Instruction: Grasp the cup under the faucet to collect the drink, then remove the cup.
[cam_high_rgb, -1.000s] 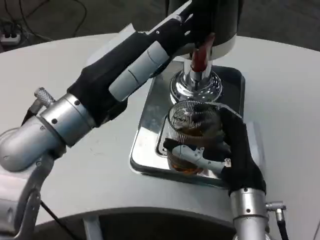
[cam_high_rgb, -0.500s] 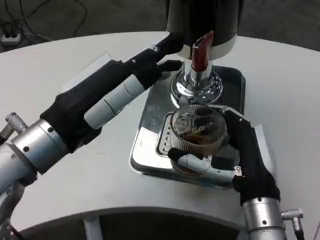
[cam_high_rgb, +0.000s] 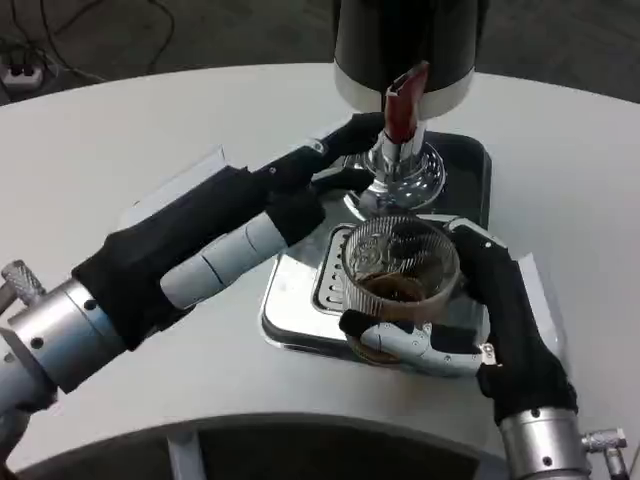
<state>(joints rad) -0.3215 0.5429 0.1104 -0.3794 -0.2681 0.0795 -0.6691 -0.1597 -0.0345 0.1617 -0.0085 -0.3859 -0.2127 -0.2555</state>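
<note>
Above the silver tray (cam_high_rgb: 300, 300), the right hand (cam_high_rgb: 470, 320) holds the ribbed glass cup (cam_high_rgb: 398, 280).
The cup has brown drink inside and is at 6 o'clock from the faucet (cam_high_rgb: 403, 135). At 9 o'clock of the faucet, the left hand (cam_high_rgb: 300, 185) reaches with fingers apart, holding nothing, above the white counter (cam_high_rgb: 120, 150).

A round white table (cam_high_rgb: 120, 150) carries the things; a shiny metal drip tray (cam_high_rgb: 300, 300) lies on it right of centre; the black dispenser (cam_high_rgb: 405, 45) stands at the tray's far end.
</note>
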